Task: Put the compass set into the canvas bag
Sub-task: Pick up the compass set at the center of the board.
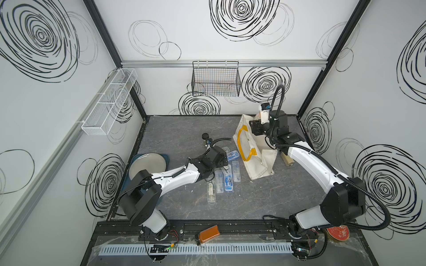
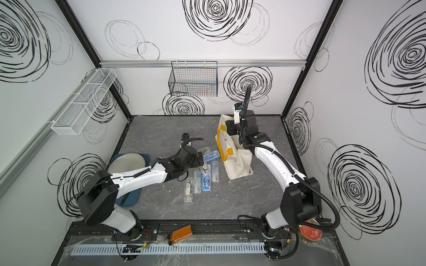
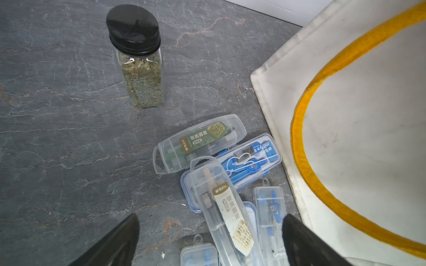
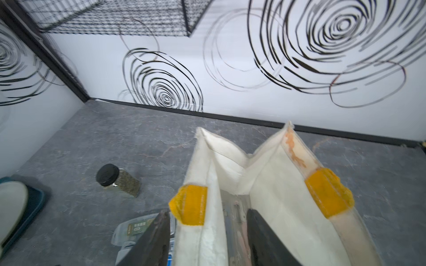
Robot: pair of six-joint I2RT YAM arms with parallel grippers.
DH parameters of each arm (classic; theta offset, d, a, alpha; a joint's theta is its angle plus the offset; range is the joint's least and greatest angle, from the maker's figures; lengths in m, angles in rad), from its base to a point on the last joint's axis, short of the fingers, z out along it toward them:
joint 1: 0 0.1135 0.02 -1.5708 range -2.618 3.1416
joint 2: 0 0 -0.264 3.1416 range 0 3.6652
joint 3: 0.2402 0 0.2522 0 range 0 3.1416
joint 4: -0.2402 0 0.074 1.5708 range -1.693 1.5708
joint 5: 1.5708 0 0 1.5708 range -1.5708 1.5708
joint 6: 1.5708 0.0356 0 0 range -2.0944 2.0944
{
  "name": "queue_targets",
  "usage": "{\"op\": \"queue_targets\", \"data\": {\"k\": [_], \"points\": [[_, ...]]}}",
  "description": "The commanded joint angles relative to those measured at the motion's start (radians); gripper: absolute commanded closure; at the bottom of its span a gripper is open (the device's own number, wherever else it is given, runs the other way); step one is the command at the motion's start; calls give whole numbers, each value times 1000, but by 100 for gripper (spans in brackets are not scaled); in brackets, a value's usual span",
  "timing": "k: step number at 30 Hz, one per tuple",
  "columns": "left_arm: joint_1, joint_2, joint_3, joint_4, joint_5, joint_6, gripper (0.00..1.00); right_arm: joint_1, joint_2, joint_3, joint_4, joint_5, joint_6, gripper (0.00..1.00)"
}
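1 table: the grey stone-patterned table (image 1: 184, 207) holds everything below.
Bag: the canvas bag (image 1: 258, 165), cream with yellow-orange straps, sits toward the far wall, and its mouth gapes open in the right wrist view (image 4: 265, 184).
Plate: a grey plate (image 2: 126, 162) lies well apart from the bag, past the left arm.
Right tool: the right gripper (image 4: 208, 210) is at the bag's mouth, partly spread. 1 finger is inside and 1 outside, with the bag's wall between them. It grips nothing that can be seen.
Left tool: the left gripper (image 3: 211, 217) is spread wide and empty, hanging over the cases just beside the bag.
Task item: several clear-cased compass sets (image 1: 228, 182) lie clustered on the table just beside the bag, and one is visible inside it. A beige-labelled case (image 3: 228, 207) lies between the left fingers.
Jar: a black-capped spice jar (image 3: 140, 76) stands near the bag, beyond the cases.
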Motion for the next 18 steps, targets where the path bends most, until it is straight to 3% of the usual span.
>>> {"op": "queue_targets", "data": {"k": [1,4,9,18], "points": [[-4,3,-3,33,-13,-25,1,80,-44,-37,18,-88,-91,41],[-3,6,-16,53,-5,-29,1,166,-76,-74,27,-88,-134,39],[-4,17,-21,44,-4,-26,1,241,-103,-140,58,-105,-85,37],[-28,92,51,-94,-39,-34,1,264,-203,-205,9,107,-35,35]]}}
